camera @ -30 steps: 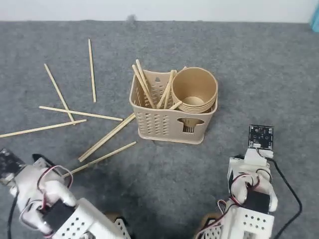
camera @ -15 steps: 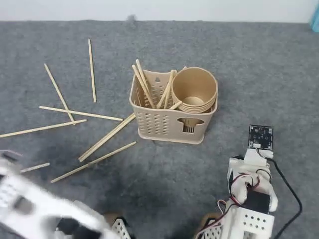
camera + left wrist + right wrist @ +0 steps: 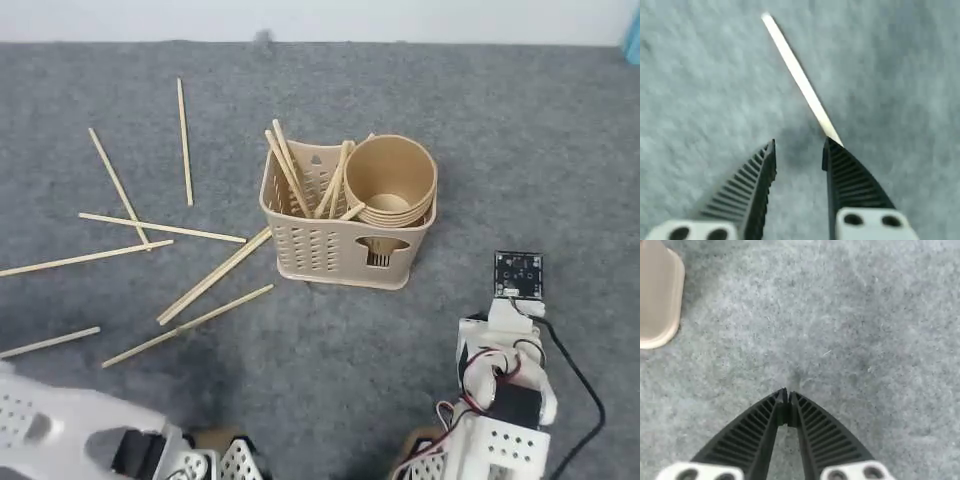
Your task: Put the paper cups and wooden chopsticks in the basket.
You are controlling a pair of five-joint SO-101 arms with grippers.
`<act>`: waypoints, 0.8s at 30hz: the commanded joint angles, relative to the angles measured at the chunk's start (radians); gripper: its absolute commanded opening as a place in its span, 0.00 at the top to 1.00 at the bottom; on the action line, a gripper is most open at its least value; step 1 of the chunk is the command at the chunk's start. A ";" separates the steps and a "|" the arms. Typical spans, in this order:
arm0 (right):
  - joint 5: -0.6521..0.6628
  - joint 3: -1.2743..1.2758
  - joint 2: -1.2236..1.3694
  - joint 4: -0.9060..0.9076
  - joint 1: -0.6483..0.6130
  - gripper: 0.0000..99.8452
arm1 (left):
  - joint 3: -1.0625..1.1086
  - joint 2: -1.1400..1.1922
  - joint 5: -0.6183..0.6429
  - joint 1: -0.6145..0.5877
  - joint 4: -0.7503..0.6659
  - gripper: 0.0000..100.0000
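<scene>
My left gripper (image 3: 799, 150) hangs low over the grey carpet (image 3: 900, 75). Its jaws stand moderately apart and hold nothing. A pale, thin, straight chopstick (image 3: 795, 75) lies flat on the carpet, and one end meets the tip of one finger (image 3: 840, 170). I cannot tell whether they touch. My right gripper (image 3: 786, 400) is closed tip to tip on nothing, just above bare carpet.

From above, my left arm (image 3: 60, 430) sits at 7 o'clock from the basket (image 3: 345, 250) and my right arm (image 3: 505, 390) at 5 o'clock. The basket stands upright near the middle of the carpet, a beige plastic box with perforated walls. In its 3 o'clock half sits a nested stack of brown paper cups (image 3: 390, 175), mouths up, with several rims showing one under another. In its 9 o'clock half a bundle of chopsticks (image 3: 290, 170) stands tilted, the tips fanning above the rim.

Eight loose chopsticks (image 3: 160, 228) lie scattered from 7 to 10 o'clock of the basket, all flat, light wood, plain and slender. One (image 3: 215, 275) ends against the basket's wall. The farthest (image 3: 182, 140) points toward 12.
</scene>
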 commanded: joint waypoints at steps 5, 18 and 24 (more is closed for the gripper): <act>0.014 -0.009 -0.008 0.007 -0.007 0.99 | -0.429 0.129 0.002 -0.049 0.106 0.85; 0.068 -0.009 -0.012 0.018 -0.008 0.99 | -0.449 0.281 0.087 -0.048 -0.018 0.85; 0.081 -0.009 -0.018 0.030 -0.008 0.99 | -0.450 0.328 0.106 -0.037 -0.043 0.85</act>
